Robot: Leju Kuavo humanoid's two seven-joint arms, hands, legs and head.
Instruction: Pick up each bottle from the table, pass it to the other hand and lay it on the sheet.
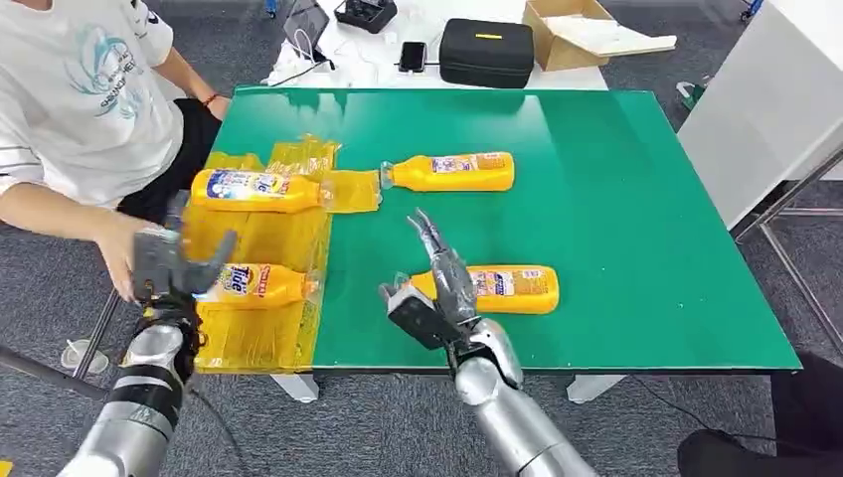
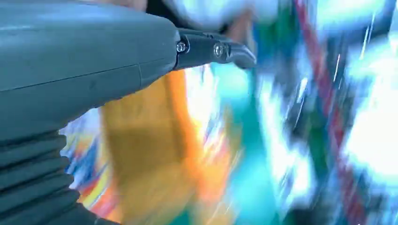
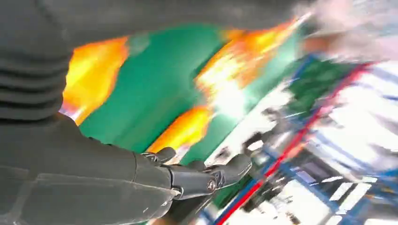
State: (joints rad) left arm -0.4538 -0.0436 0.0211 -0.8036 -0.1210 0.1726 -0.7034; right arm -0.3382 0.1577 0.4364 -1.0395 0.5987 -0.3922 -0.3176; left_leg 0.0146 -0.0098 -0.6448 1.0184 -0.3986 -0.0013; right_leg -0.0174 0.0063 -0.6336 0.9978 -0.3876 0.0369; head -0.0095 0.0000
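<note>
Four yellow bottles lie on their sides. Two rest on the yellow sheet (image 1: 260,238) at the table's left: a far one (image 1: 253,189) and a near one (image 1: 266,285). Two lie on the bare green table (image 1: 616,219): a far one (image 1: 452,172) and a near one (image 1: 512,288). My left hand (image 1: 177,263), motion-blurred, is at the base end of the near sheet bottle with its fingers spread and nothing gripped. My right hand (image 1: 435,288) is open, fingers stretched forward, at the cap end of the near table bottle. The wrist views are blurred, showing my left hand (image 2: 94,61) and my right hand (image 3: 187,178) over yellow shapes.
A person in a white shirt (image 1: 80,89) sits at the table's left, one hand (image 1: 119,253) close to my left hand. Beyond the far edge stand a black case (image 1: 487,52), a cardboard box (image 1: 572,30) and a phone (image 1: 413,55). A white table (image 1: 765,109) stands at the right.
</note>
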